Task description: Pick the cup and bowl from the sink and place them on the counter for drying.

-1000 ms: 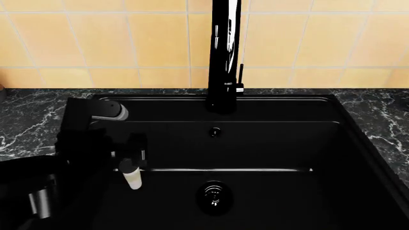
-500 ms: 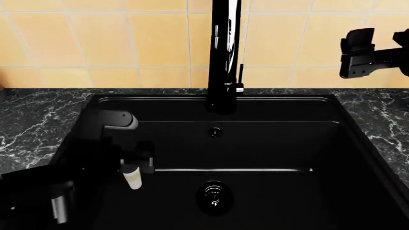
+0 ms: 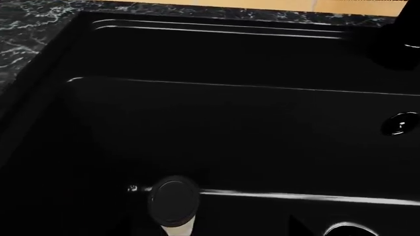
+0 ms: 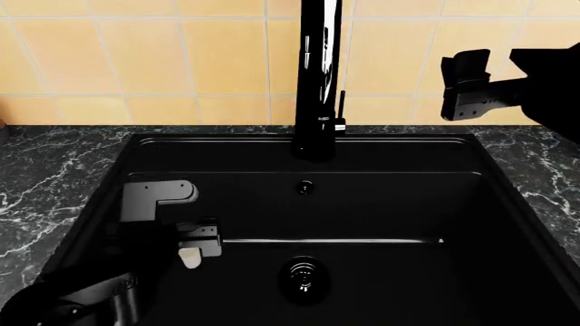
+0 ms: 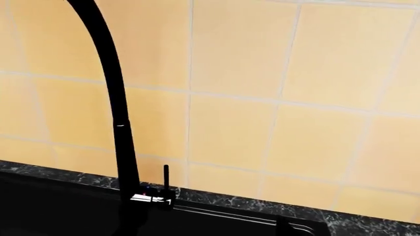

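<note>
In the sink (image 4: 381, 204), left fingers (image 4: 201, 234) are open above the cup (image 4: 189, 257) — upright, dark end up — right fingers' state unclear.

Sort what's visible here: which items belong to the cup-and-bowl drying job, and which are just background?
Job items: cup, under the left gripper; sink; counter; right gripper, raised before the tiles. No bowl shows.

Background: faucet; drain; tiled wall.
</note>
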Controlling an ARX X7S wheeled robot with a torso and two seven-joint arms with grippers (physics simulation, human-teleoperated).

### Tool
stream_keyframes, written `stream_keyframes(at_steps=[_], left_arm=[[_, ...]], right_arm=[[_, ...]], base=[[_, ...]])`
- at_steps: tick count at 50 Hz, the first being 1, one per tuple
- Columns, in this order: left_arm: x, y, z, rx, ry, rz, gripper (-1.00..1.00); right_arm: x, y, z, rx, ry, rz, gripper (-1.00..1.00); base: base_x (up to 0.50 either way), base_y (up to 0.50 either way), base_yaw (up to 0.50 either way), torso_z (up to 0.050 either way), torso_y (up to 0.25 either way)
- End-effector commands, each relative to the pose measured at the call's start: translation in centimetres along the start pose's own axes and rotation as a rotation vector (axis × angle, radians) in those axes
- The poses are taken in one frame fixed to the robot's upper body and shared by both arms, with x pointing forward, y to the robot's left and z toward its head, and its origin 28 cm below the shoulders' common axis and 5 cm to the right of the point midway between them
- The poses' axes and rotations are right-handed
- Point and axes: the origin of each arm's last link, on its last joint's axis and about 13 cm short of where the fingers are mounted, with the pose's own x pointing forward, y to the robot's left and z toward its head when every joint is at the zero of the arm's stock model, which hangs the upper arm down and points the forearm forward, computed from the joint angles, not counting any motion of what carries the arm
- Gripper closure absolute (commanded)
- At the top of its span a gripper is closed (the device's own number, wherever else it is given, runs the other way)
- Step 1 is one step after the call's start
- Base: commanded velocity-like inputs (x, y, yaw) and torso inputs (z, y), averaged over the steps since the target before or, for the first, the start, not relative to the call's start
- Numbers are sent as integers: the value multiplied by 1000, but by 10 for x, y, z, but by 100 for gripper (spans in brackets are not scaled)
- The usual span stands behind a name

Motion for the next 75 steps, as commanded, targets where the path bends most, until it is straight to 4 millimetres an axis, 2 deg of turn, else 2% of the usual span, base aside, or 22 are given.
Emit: stream_keyframes(at_steps=[1, 17, 26, 40, 55, 58, 75], left_arm=[[17, 0, -13, -25, 6, 80, -100], [55, 3, -24, -41, 26, 144, -100], [71, 3, -23, -19, 32, 166, -100], [88, 9, -29, -7, 40, 187, -100], [101, 5, -40, 13, 82, 176, -100], [103, 11, -45, 14, 91, 182, -100], [123, 17, -58, 37, 136, 181, -100]], right_arm=[[2, 6, -1, -2, -16, 31, -100], [-1, 11, -5, 1, -9, 47, -100], [2, 11, -7, -1, -6, 54, -100], [-2, 12, -6, -2, -18, 54, -100], [1, 12, -8, -1, -18, 63, -100], [-1, 13, -8, -1, -19, 62, -100], [1, 12, -11, -1, -13, 66, -100]], base=[[0, 0, 0, 0, 0], [0, 0, 0, 0, 0], [0, 0, 0, 0, 0], [0, 0, 0, 0, 0], [0, 0, 0, 0, 0], [0, 0, 0, 0, 0], [0, 0, 0, 0, 0]])
